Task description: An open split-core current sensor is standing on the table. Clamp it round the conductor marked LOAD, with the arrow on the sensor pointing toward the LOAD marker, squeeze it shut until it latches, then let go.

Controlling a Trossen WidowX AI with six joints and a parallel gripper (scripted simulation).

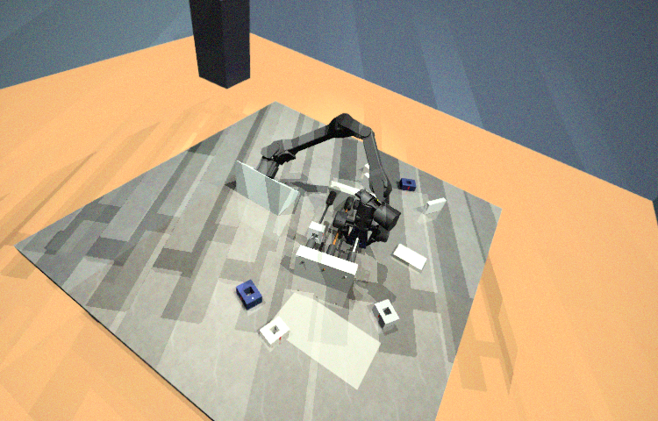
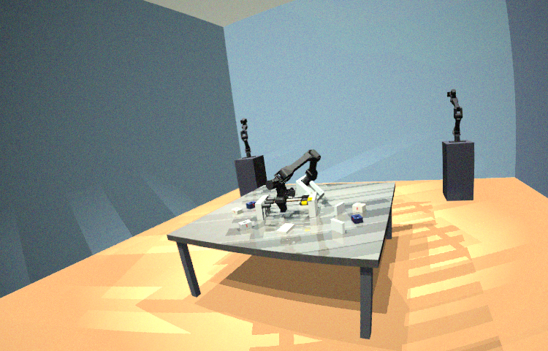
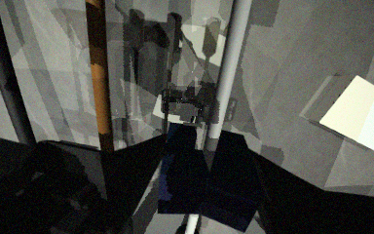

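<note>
The dark blue sensor (image 3: 181,180) (image 1: 358,238) sits round the white conductor (image 3: 230,63), which passes between its two halves and shows again below them in the wrist view. My gripper (image 3: 204,144) (image 2: 283,208) is shut on the sensor, with a dark finger against each side. In the wrist view the halves lie close together, with a narrow gap at the upper end. Whether the latch has caught cannot be told. The arrow on the sensor and the LOAD lettering cannot be made out.
An orange conductor (image 3: 97,80) and a black conductor (image 3: 6,78) run to the left of the white one. White end panels (image 1: 326,260) (image 2: 261,208) carry them. A white slab (image 1: 410,256) (image 3: 361,114), blue blocks (image 1: 248,295) (image 2: 356,219) and white blocks (image 1: 275,331) (image 1: 386,311) stand around. A pale upright panel (image 1: 266,189) is near the arm's base.
</note>
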